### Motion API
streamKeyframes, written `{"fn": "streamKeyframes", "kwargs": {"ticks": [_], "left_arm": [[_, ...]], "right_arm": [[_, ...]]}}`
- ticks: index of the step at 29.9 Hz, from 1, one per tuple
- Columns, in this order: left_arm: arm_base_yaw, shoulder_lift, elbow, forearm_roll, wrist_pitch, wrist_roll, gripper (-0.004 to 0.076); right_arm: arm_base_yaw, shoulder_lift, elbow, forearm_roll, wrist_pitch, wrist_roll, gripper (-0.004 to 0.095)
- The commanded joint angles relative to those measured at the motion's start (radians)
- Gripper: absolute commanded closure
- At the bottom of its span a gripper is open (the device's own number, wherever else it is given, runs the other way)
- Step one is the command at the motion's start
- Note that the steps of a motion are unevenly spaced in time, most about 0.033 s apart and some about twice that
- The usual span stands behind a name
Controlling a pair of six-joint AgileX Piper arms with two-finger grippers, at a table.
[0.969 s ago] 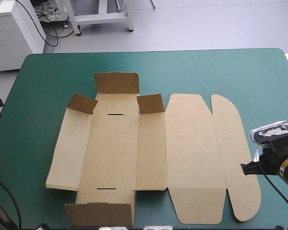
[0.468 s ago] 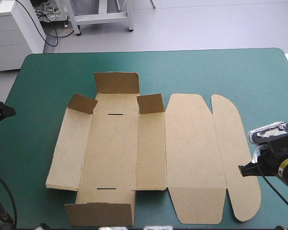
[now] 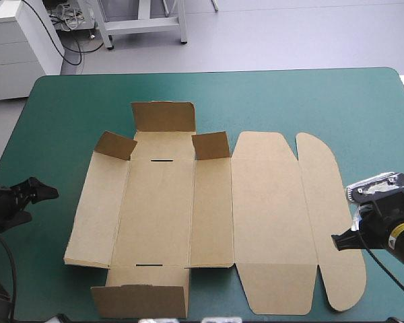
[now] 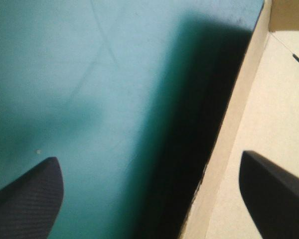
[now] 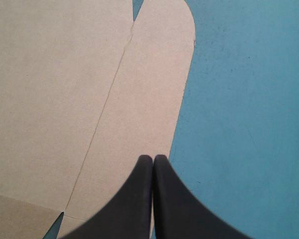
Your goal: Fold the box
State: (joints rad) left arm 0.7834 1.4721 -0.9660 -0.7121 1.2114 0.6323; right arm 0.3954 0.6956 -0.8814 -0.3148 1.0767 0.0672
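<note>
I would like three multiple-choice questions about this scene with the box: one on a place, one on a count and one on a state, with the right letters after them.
1. Where is the right gripper?
A. over the rounded flap at the right end of the box
B. over the box's raised far flap
C. over the box's left wall

2. How many dark slots are cut in the box?
A. one
B. two
C. four

3. How do the left gripper's fingers stand?
A. shut on the box
B. shut, holding nothing
C. open

Answers:
1 A: in the right wrist view its tip lies over that flap.
2 B: there is one slot at the far side and one at the near side.
3 C: in the left wrist view the fingers stand wide apart.
</note>
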Motion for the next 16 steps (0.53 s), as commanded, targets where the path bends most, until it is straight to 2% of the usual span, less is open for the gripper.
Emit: {"fn": "streamKeyframes", "kwargs": {"ticks": [1,8,16], "left_arm": [[-0.006,-0.023,0.047,-0.100,0.068,0.069,0.0046],[-0.040,-0.023,0.092,-0.097,0.070,0.075,0.0046],[-0.278,-0.017,0.092,-0.054,0.070,0.115,0.0048]], "right_arm": [[-0.003,-0.001,-0.016,-0.015,-0.062,-0.018,0.0930],[-0.003,-0.001,0.009,-0.013,-0.066,-0.021,0.0930],[-0.003,-0.001,0.009,-0.013,-0.069,-0.021,0.0930]]}}
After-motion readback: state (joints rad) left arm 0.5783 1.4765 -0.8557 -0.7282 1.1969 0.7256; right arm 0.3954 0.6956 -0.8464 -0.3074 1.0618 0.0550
